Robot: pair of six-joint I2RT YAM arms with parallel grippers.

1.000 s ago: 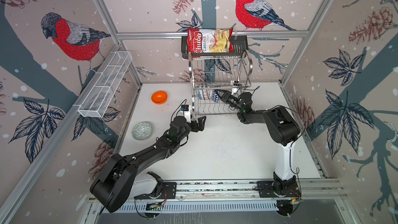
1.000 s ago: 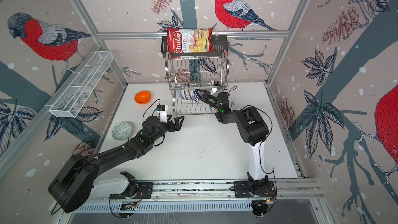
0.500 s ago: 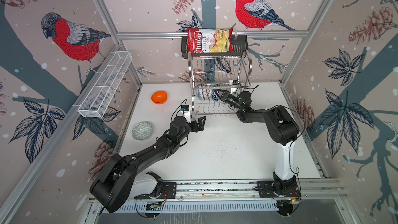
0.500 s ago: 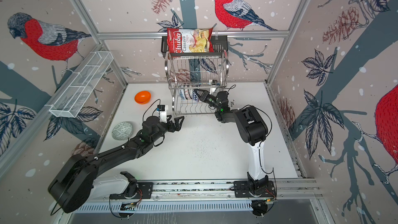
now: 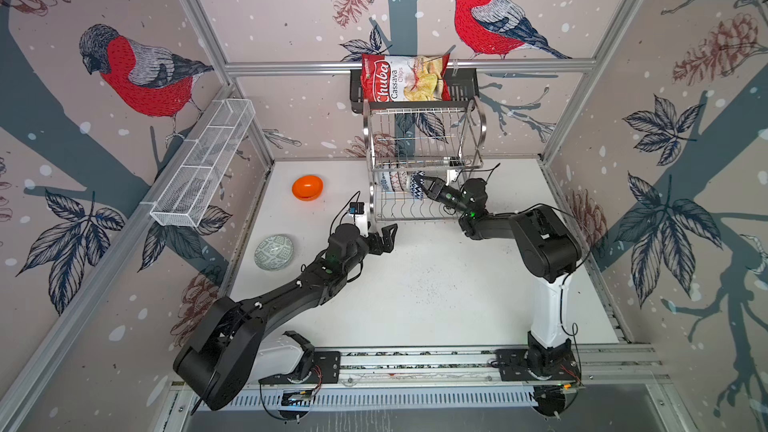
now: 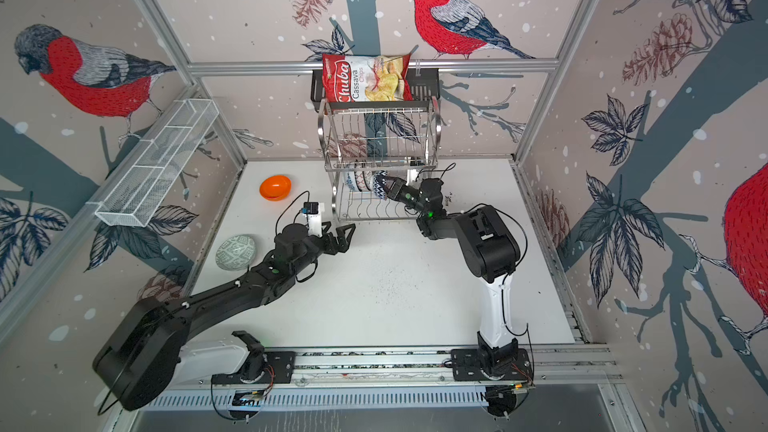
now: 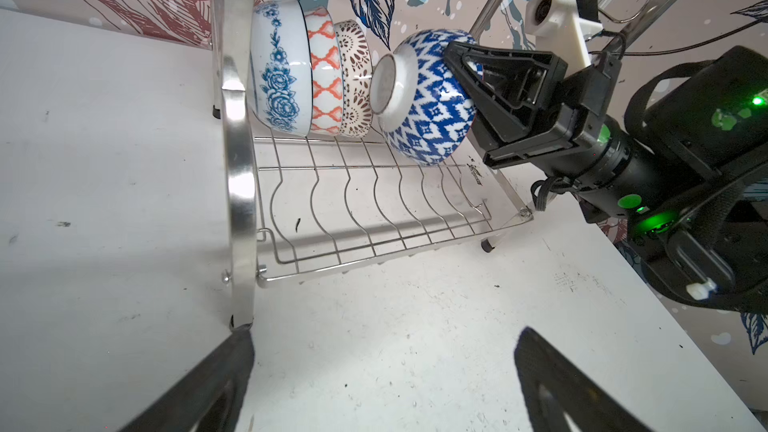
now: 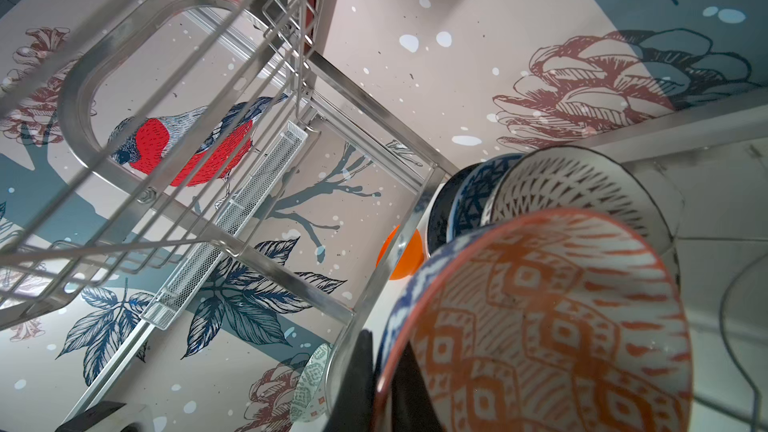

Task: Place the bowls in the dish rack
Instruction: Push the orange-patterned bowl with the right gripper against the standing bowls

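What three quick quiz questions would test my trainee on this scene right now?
1. Count: how many bowls sit on the table, outside the rack?
2. True or false: the left claw is shut on a bowl.
3. Where does the right claw grip the blue bowl? A) over the bare table B) inside the rack's lower tier C) on the upper tier

Key
1. Two: the orange bowl and the grey-green bowl.
2. False: it is open and empty.
3. B.
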